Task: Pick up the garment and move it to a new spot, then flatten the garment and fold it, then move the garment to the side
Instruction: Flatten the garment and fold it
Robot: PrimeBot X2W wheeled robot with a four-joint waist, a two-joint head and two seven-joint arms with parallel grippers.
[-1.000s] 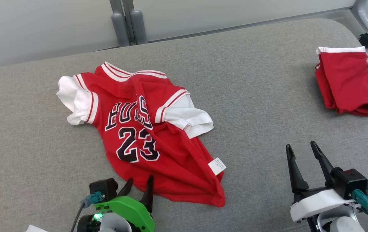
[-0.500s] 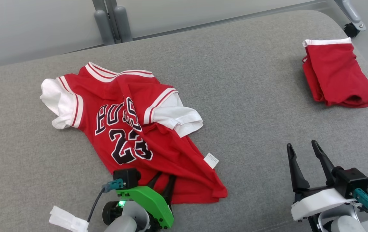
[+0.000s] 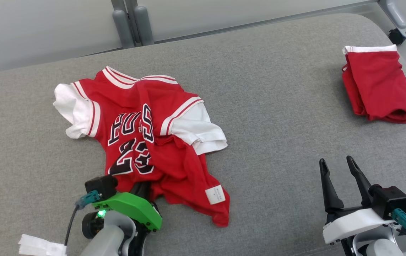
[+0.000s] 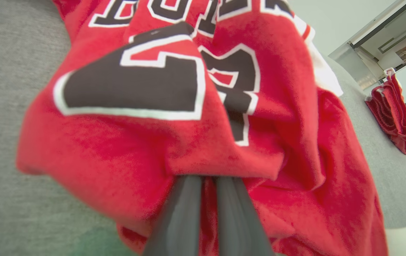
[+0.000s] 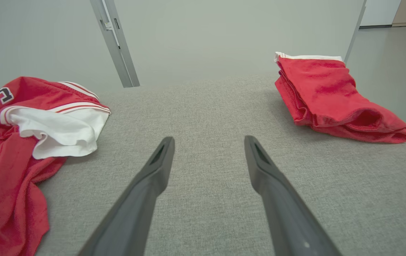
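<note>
1. Table (image 3: 277,106): grey woven covering, rounded far corner. It carries everything listed below. Two grey upright posts (image 3: 131,21) stand behind its far edge.

2. Jersey (image 3: 160,106): red with two white sleeves (image 3: 199,131), striped white trim at the collar and armholes, and black white-edged lettering over the number 23. It lies crumpled on the left half of the table, collar towards the far edge. A lengthwise fold hides part of the lettering. The near hem is bunched and drawn up at the left gripper.

3. Folded red garment (image 3: 380,89): white band along its far edge. It lies at the far right corner of the table, well apart from the jersey.

4. Right gripper (image 3: 336,160): white mount, dark fingers pointing away from the robot. It is over bare table at the near right with its jaws spread wide and nothing between them.

5. Left gripper (image 3: 141,187): green mount, at the jersey's near hem. In the left wrist view its jaws are pressed together and pinch a fold of red cloth that drapes over the fingertips.

6. Care label (image 3: 215,194): small white square on the jersey's near right corner, print too small to read.
</note>
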